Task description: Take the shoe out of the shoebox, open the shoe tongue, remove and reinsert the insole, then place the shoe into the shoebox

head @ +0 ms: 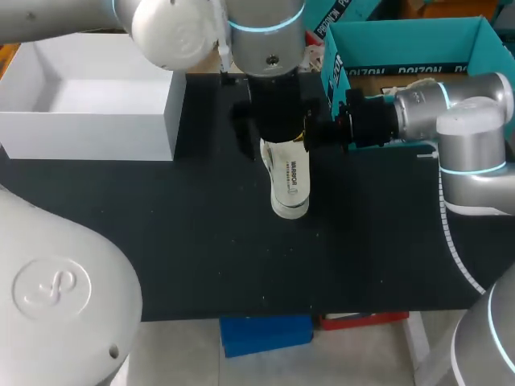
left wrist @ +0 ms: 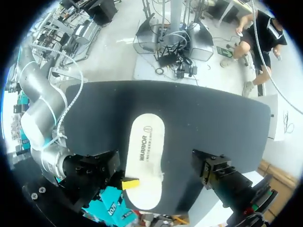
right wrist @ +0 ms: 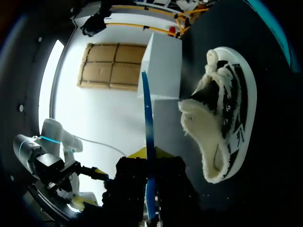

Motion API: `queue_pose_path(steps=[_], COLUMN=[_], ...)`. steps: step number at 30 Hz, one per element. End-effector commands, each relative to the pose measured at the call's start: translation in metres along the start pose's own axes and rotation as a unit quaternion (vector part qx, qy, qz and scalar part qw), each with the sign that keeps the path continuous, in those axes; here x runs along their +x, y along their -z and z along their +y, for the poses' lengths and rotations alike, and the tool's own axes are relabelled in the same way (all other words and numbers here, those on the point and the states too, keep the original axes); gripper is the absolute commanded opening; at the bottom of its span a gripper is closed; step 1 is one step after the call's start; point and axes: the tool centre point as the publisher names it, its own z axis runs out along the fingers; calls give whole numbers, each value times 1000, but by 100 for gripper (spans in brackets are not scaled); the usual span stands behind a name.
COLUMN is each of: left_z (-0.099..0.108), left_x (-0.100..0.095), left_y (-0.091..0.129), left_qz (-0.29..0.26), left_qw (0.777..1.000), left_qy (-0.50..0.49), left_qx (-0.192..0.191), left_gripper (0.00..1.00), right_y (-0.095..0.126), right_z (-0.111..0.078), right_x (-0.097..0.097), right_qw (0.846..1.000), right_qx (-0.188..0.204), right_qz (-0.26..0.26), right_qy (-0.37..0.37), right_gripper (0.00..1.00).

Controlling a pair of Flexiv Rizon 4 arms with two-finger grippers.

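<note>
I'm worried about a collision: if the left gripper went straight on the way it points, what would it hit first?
Most likely the white insole, which the right gripper holds flat ahead of the left gripper, over the shoe. Depth is unclear.

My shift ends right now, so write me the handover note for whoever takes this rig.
Left end effector: over the insole; open or shut not visible.
Right end effector: shut on the insole's edge, holding it flat and out of the shoe.
Shoe: upright on the table, not in a box. White box stands open at the table's left; teal box at the far right.
Done: shoe out, insole out; the tongue looks pulled open.
Left: reinsert the insole, box the shoe.
</note>
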Motion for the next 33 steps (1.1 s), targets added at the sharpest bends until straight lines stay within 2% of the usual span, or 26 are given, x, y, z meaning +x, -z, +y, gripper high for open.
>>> queue_pose_path(steps=[1, 10, 16, 25, 33], left_z=[1, 5, 17, 55, 99], left_x=[-10, -15, -17, -22, -24], left_y=[-10, -24, -29, -25, -22], left_qz=[55, 38, 29, 19, 17], left_qw=[998, 999, 999, 999, 999], left_qy=[-14, -19, -25, -37, -42], left_qx=[-3, 5, -8, -17, -19], left_gripper=[100, 100, 100, 100, 100], right_y=[0, 0, 0, 0, 0], right_z=[-1, -1, -1, -1, -1], right_x=[0, 0, 0, 0, 0], right_qw=[1000, 1000, 1000, 1000, 1000], right_qx=[-1, -1, -1, -1, -1], right_qz=[-1, -1, -1, -1, -1], right_qy=[0, 0, 0, 0, 0], right_gripper=[0, 0, 0, 0, 0])
